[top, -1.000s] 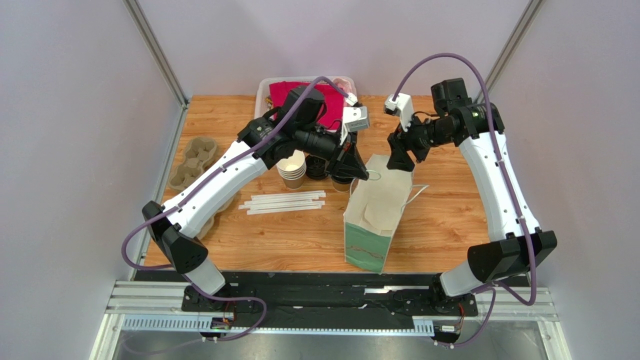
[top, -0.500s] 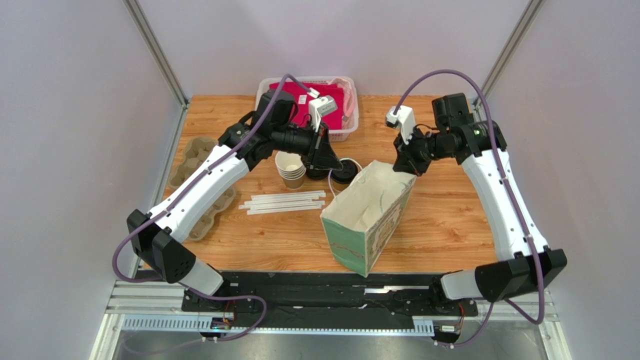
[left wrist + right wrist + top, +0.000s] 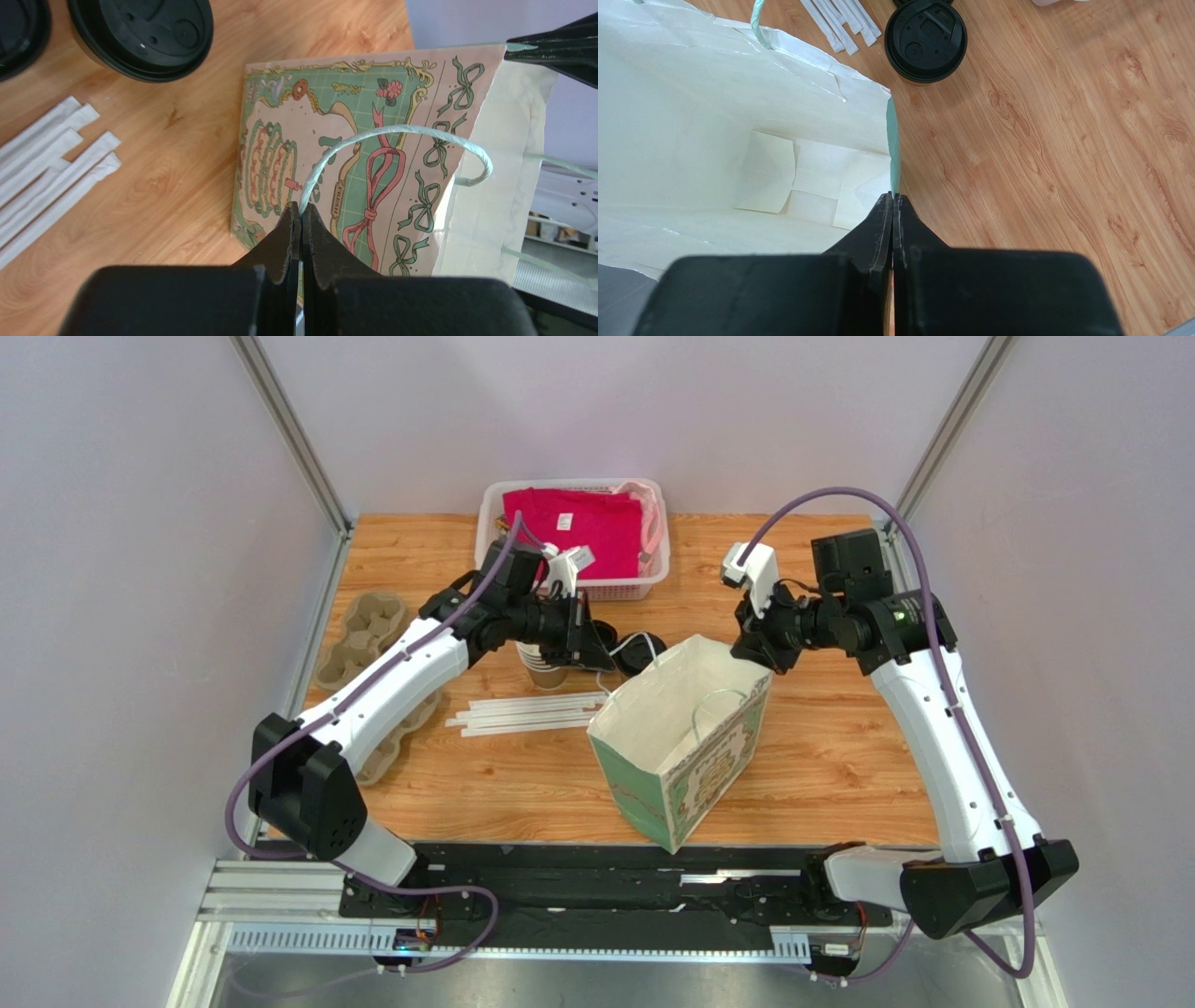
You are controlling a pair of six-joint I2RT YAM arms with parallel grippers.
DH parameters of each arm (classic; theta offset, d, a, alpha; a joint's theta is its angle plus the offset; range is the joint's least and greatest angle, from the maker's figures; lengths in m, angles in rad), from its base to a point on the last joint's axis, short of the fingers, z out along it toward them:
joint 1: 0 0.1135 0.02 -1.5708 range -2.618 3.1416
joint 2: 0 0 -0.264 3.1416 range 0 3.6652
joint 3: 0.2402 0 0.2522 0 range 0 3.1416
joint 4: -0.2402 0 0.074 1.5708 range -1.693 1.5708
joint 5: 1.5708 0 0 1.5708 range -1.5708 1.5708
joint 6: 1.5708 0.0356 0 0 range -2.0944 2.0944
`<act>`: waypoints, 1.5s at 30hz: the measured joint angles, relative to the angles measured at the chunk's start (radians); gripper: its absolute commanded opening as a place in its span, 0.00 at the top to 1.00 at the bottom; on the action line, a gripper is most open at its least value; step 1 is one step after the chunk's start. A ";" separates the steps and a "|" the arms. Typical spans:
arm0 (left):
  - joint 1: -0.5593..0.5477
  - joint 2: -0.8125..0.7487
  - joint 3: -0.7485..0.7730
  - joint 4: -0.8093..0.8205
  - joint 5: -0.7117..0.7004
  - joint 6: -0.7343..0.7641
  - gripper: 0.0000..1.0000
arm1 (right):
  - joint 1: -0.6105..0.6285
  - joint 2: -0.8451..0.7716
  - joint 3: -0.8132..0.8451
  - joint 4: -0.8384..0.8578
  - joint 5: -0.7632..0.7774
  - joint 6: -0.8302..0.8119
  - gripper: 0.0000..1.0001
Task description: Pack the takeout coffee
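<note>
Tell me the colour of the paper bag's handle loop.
Pale mint green; the handle loop shows best in the left wrist view.

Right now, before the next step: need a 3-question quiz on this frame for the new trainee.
1. True or false: the paper bag already has something inside it.
2. Which part of the bag does the left gripper pinch? A the handle; B the bottom; C a side fold.
3. Fill in: the right gripper is shut on the bag's ____.

Key
1. False: the right wrist view looks into the bag and shows only its bare folded bottom.
2. A
3. rim
</note>
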 measured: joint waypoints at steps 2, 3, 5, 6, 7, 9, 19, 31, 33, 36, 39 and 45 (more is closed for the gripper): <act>-0.001 0.007 -0.014 0.013 0.022 -0.015 1.00 | 0.002 0.000 -0.006 0.007 0.003 0.002 1.00; -0.004 0.010 -0.024 0.020 0.032 -0.021 1.00 | 0.002 0.000 -0.011 0.012 0.003 0.003 1.00; -0.008 0.011 -0.045 0.023 0.047 -0.026 1.00 | 0.002 -0.004 -0.019 0.021 0.007 0.005 1.00; -0.012 0.011 -0.055 0.022 0.051 -0.026 1.00 | 0.002 -0.006 -0.023 0.023 0.009 0.006 1.00; -0.018 0.012 -0.065 0.022 0.057 -0.026 1.00 | 0.002 -0.008 -0.025 0.026 0.010 0.006 1.00; -0.033 0.020 -0.073 0.017 0.064 -0.023 1.00 | 0.002 -0.010 -0.029 0.031 0.011 0.006 1.00; -0.085 0.106 -0.058 0.004 0.106 0.011 0.79 | 0.007 -0.011 -0.032 0.037 0.012 0.006 1.00; 0.088 -0.082 0.063 -0.168 0.089 0.239 0.18 | 0.007 -0.034 -0.035 0.036 0.011 0.006 1.00; 0.137 -0.140 0.089 -0.202 0.098 0.297 0.17 | 0.007 -0.034 -0.035 0.036 0.011 0.006 1.00; 0.222 -0.213 0.134 -0.266 0.134 0.410 0.17 | 0.007 -0.034 -0.035 0.036 0.011 0.005 1.00; 0.320 -0.255 0.169 -0.351 0.193 0.562 0.18 | 0.007 -0.034 -0.035 0.036 0.011 0.006 1.00; 0.476 -0.187 0.241 -0.603 0.164 1.056 0.25 | 0.007 -0.034 -0.035 0.035 0.011 0.005 1.00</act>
